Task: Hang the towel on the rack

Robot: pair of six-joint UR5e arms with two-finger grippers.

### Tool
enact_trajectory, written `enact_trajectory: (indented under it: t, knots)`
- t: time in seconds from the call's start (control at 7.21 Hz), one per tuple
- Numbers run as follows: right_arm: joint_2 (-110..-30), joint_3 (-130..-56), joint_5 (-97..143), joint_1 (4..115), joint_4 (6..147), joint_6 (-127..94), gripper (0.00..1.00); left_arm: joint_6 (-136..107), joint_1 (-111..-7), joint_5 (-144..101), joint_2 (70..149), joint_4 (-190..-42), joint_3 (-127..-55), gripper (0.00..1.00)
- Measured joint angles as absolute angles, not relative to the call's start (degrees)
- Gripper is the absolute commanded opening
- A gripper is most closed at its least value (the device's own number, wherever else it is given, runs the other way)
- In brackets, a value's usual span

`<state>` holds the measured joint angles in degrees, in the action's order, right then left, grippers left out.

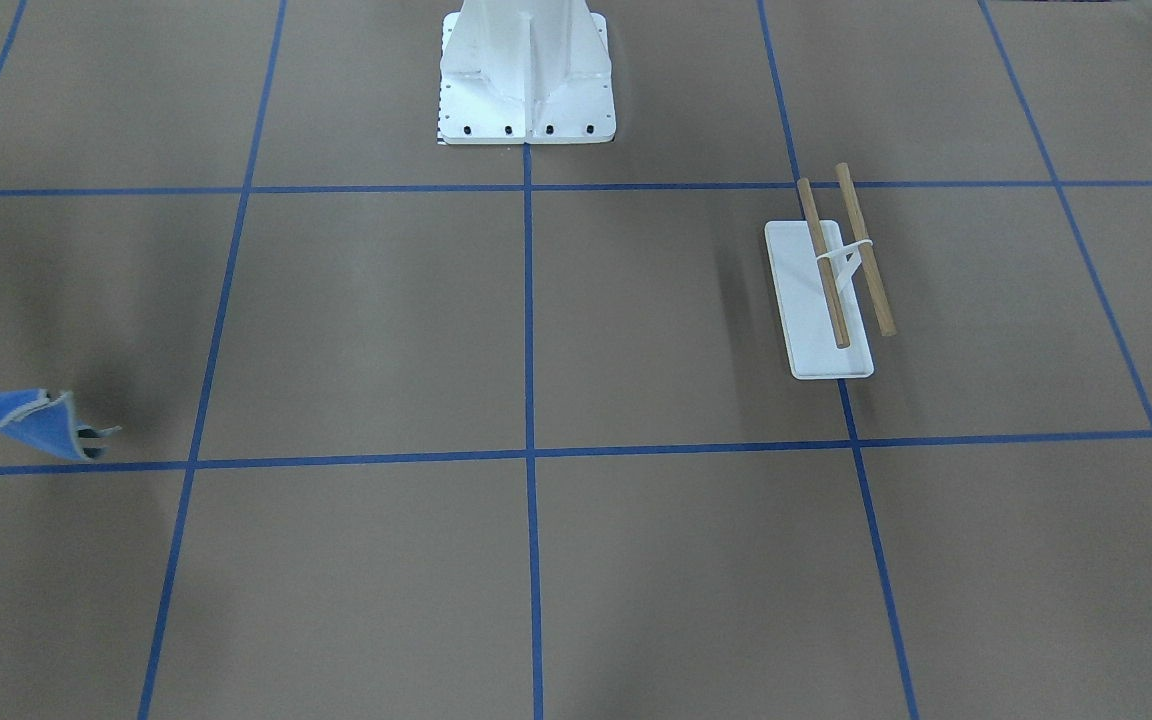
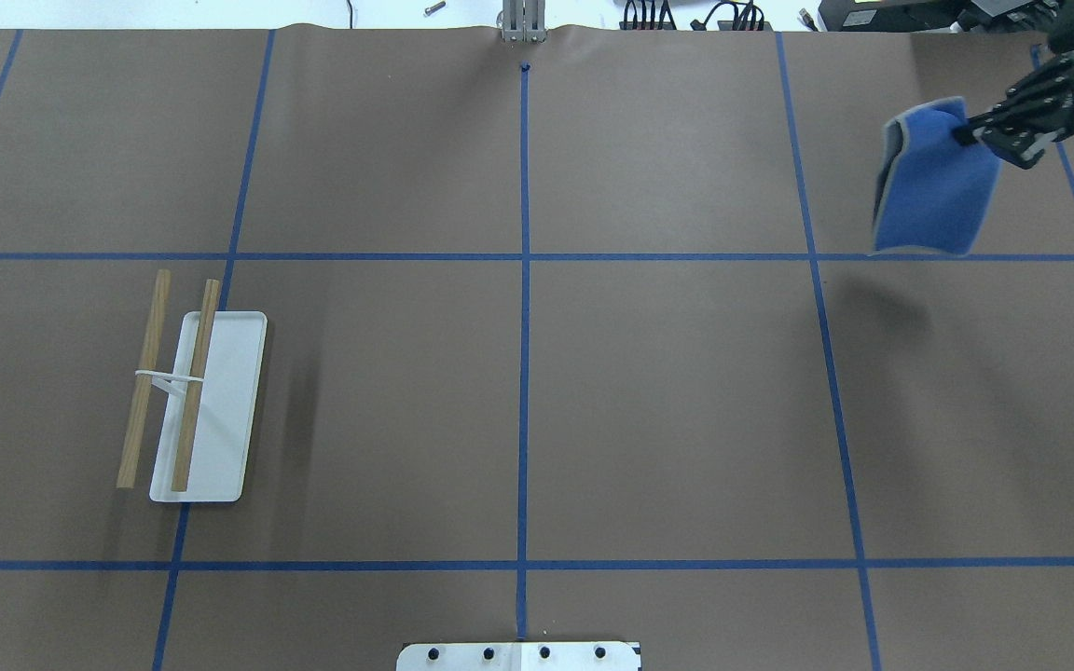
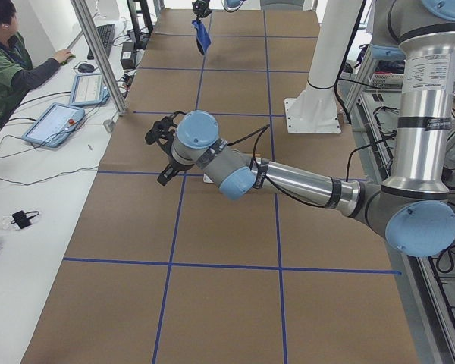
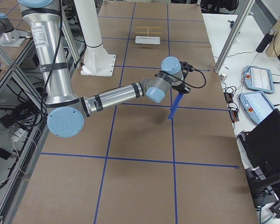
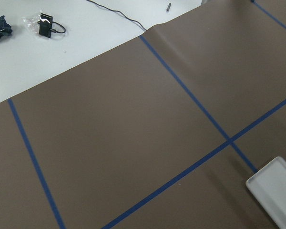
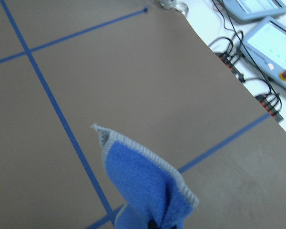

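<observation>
The royal-blue towel (image 2: 933, 191) with grey edging hangs in the air at the table's far right, pinched at one top corner by my right gripper (image 2: 968, 133). It also shows in the front-facing view (image 1: 26, 420), the exterior right view (image 4: 175, 105) and the right wrist view (image 6: 143, 186). The rack (image 2: 229, 391) stands on the left half of the table, with a white base and two wooden rods (image 2: 144, 382), both bare. My left gripper (image 3: 159, 148) shows only in the exterior left view, above the rack; I cannot tell whether it is open or shut.
The large white bolted pedestal (image 1: 526, 80) stands at the robot's side of the table, in the middle. Blue tape lines grid the brown table cover. An operator (image 3: 7, 61) sits at a side bench with tablets. A corner of the rack's base (image 5: 276, 191) shows in the left wrist view.
</observation>
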<state>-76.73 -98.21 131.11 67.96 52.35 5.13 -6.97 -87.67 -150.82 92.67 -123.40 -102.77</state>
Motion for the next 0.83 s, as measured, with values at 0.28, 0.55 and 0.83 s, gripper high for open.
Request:
enact_trajectory:
  t: [0.28,0.55,0.83]
  knots:
    - [-70.2,-98.9,126.6,60.3,52.9,2.6,0.00,-8.4,-82.3,-153.8,96.8,-124.8,-102.8,0.97]
    - [-65.3,-99.6,122.7,53.7,54.1,-6.3,0.00,-9.7,-76.9,-154.2,101.1,-125.5,-102.8,0.97]
    - [-60.1,-99.7,113.4,45.5,54.7,-9.4,0.00,-15.6,-69.5,-154.1,106.3,-125.7,-102.0,0.97]
